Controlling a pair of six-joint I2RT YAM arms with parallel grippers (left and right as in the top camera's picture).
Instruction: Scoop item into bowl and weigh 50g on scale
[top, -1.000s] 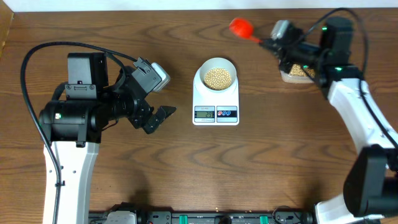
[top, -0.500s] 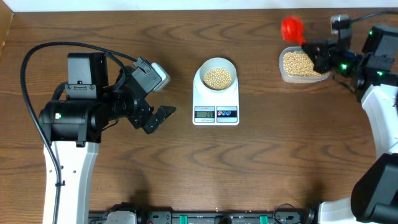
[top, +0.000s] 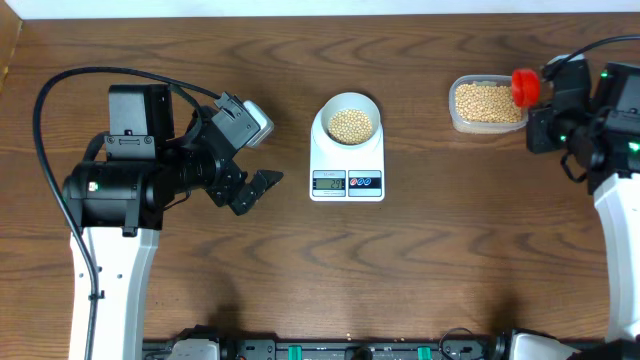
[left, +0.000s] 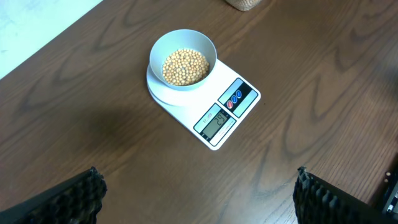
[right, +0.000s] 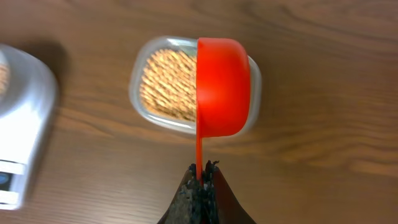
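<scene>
Gripping the thin handle of the red scoop (right: 222, 87) in the tightly closed right pincer (right: 200, 180), cup rolled on its side above the right end of the clear tub (right: 134, 93) of beans (right: 165, 84). Waiting wide open and empty with the left pincer (top: 262, 152), at the left of the counter (top: 450, 250), well apart from the scale (left: 186, 112). Sitting on that scale at mid-counter: the pale bowl (left: 177, 40), its bottom covered with beans, the display (left: 214, 122) reading about 29. Seemingly poised for another dip into the tub. To do it well: roll the cup mouth-up before sinking it, take a small load rather than a heaped one, carry it level across to the bowl, tip in a trickle, and pause for the reading to settle short of the target.
</scene>
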